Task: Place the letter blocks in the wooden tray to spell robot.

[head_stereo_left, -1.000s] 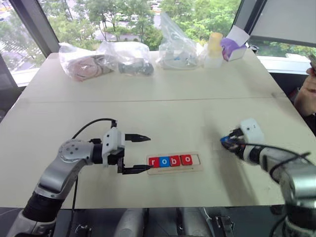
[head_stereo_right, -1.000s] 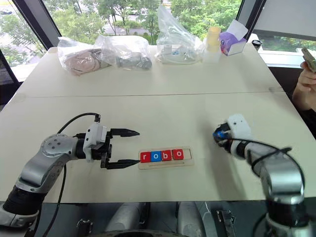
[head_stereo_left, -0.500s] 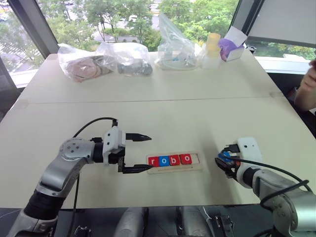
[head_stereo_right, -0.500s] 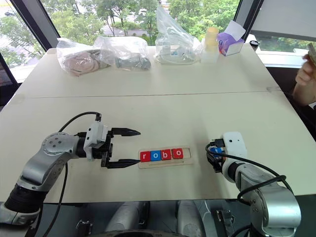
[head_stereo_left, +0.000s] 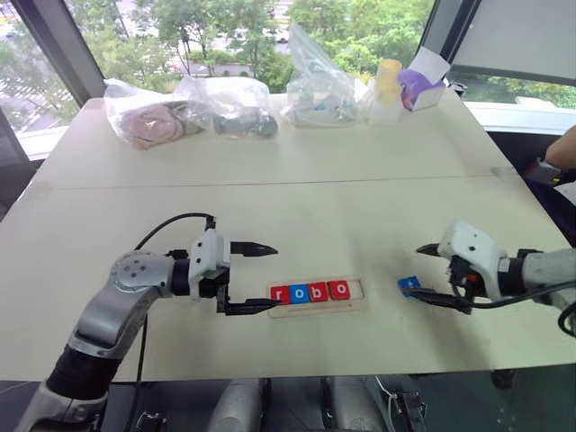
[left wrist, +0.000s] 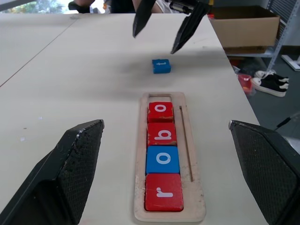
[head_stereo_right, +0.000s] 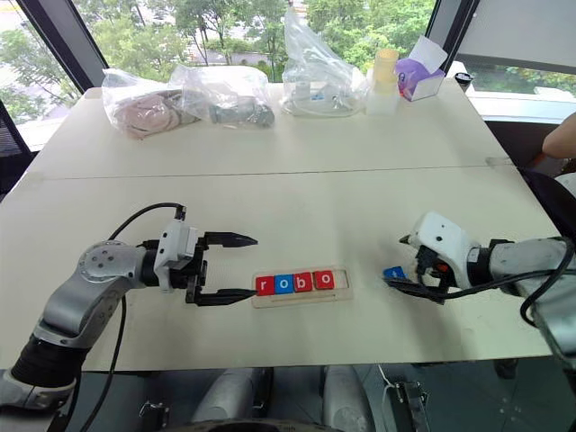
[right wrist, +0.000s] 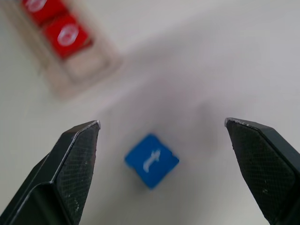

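Observation:
The wooden tray [head_stereo_left: 317,308] lies near the table's front edge with several letter blocks in its recess: red r [head_stereo_left: 280,294], blue o [head_stereo_left: 299,292], red b [head_stereo_left: 319,292] and red o [head_stereo_left: 338,290]. Its right-end slot [head_stereo_left: 356,289] holds nothing. A blue t block [head_stereo_left: 409,283] lies flat on the table to the right of the tray, apart from it. My right gripper [head_stereo_left: 418,270] is open, hovering just above and right of the t block [right wrist: 151,160], touching nothing. My left gripper [head_stereo_left: 259,277] stands open at the tray's left end, holding nothing.
Clear plastic bags [head_stereo_left: 189,106] with items, a yellow cup [head_stereo_left: 390,81] and a purple-and-white box [head_stereo_left: 421,83] line the table's far side. A person's arm [head_stereo_left: 558,157] shows at the right edge. A black cable [head_stereo_left: 171,225] loops over my left arm.
My right gripper held the blue t block low at the table right of the tray, opened and let it go, then rolled and lifted. The left arm stayed still.

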